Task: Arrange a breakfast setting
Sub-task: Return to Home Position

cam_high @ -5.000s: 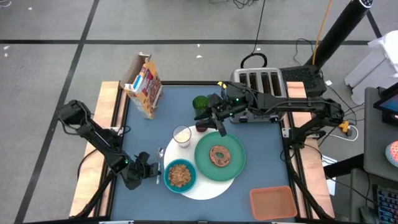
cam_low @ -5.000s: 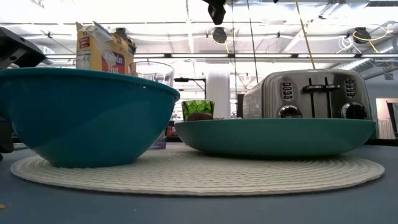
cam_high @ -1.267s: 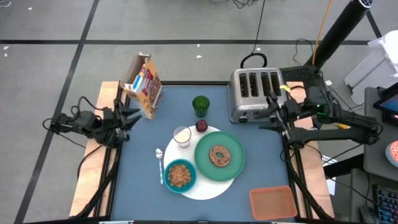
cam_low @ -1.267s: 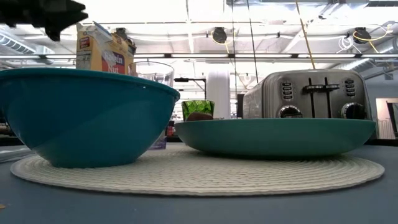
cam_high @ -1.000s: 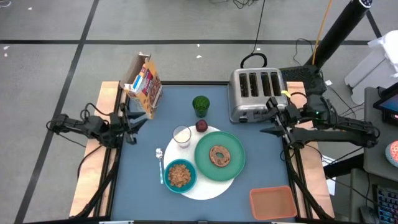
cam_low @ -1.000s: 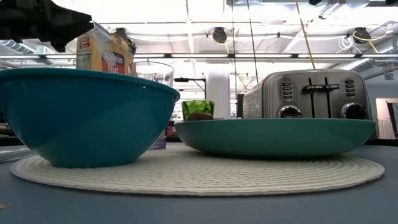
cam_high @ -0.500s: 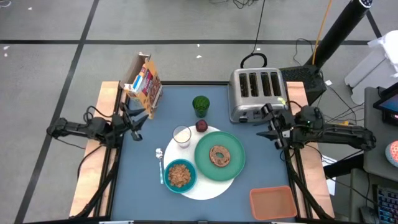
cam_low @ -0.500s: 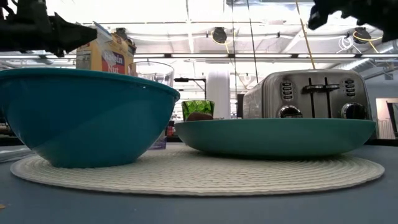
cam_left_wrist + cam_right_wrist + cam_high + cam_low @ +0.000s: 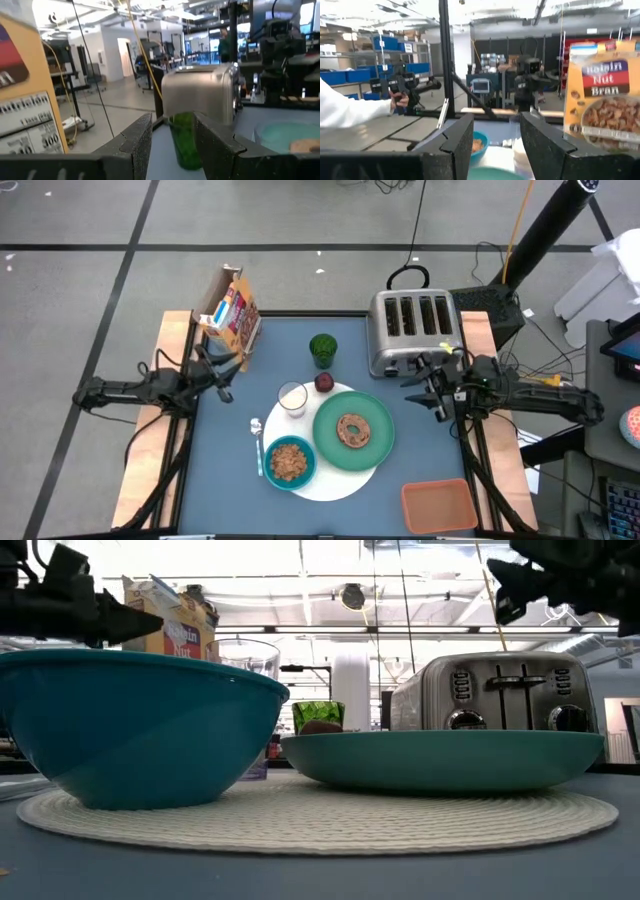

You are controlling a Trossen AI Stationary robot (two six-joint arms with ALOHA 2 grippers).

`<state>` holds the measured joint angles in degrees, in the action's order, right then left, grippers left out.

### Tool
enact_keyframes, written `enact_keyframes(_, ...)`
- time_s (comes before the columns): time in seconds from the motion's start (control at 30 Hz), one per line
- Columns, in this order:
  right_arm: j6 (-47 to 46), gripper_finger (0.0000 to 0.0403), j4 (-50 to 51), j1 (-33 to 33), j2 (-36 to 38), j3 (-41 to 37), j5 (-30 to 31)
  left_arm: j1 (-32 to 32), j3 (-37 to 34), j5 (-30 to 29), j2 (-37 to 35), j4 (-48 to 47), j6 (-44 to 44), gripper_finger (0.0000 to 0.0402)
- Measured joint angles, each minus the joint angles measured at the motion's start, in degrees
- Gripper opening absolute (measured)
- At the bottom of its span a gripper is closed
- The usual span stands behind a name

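1. L gripper (image 9: 230, 378): table's left edge, near cereal box (image 9: 232, 315); jaws spread, empty.
2. R gripper (image 9: 415, 390): right edge, beside toaster (image 9: 412, 330); jaws spread, empty.
3. White mat (image 9: 335, 480), table centre: carries green plate (image 9: 380, 442) w/ bagel (image 9: 352, 429), teal bowl (image 9: 290, 461), milk glass (image 9: 293, 397), apple (image 9: 324, 383).
4. Green cup (image 9: 322, 348): off mat, near apple.
5. Spoon (image 9: 258, 445): mat's left edge, beside bowl.

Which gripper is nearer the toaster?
Right. The right gripper hovers close by the toaster's knob side, near the table's right edge; the left gripper is across the table, beside the cereal box.
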<state>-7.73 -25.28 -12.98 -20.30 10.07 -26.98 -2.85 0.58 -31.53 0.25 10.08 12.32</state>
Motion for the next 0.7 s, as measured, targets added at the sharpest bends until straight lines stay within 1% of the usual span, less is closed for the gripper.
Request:
enact_keyframes(0.1,0.36,0.0155,4.7,-0.57,2.14,-0.02,0.29,0.07,0.0,0.0,0.0,-1.74,-0.87,0.0149)
enact_keyframes(0.23,0.97,0.0155,8.82,-1.38,5.39,-0.02,3.18,0.07,0.0,0.0,0.0,-2.53,-1.1,0.0149)
enact_keyframes(0.33,1.35,0.0155,10.74,-1.82,7.36,-0.02,4.23,0.07,0.0,0.0,0.0,-2.61,-1.28,0.0149)
enact_keyframes(0.7,2.86,0.0155,19.36,-2.09,14.6,-0.02,4.71,0.07,0.0,-0.02,0.0,-2.66,-1.05,0.0149)
